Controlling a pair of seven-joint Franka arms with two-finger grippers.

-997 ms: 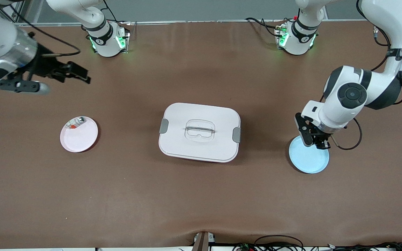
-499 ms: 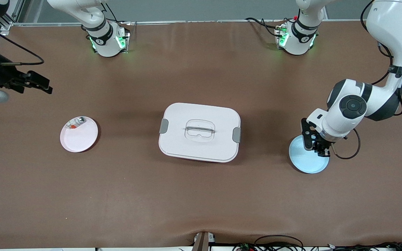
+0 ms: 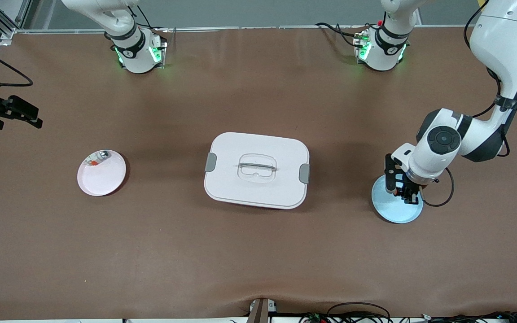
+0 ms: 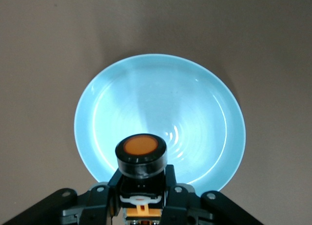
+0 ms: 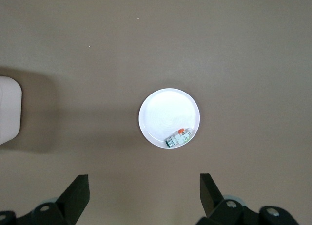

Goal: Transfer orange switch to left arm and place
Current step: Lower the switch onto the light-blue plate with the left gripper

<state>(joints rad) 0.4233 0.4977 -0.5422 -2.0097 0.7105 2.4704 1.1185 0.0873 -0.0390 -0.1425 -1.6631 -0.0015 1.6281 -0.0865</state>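
The orange switch [image 4: 140,149], black with a round orange cap, is held between the fingers of my left gripper [image 4: 141,188]. That gripper [image 3: 400,190] hangs just above the light blue plate [image 3: 397,211], which shows in the middle of the left wrist view [image 4: 195,108]. The white box [image 3: 249,188] with grey latches stands closed at the table's middle. My right gripper [image 3: 19,124] is open and empty, up in the air over the right arm's end of the table. In the right wrist view its jaws [image 5: 145,186] stand wide apart.
A pink plate [image 3: 101,179] lies between the box and the right arm's end, also in the right wrist view [image 5: 163,113]. It holds a silvery part with an orange bit [image 3: 97,158] [image 5: 178,137]. A box corner [image 5: 7,110] shows there too.
My right gripper has moved away from the box toward the right arm's end of the table. My left gripper has sunk a little over the blue plate, still holding the switch.
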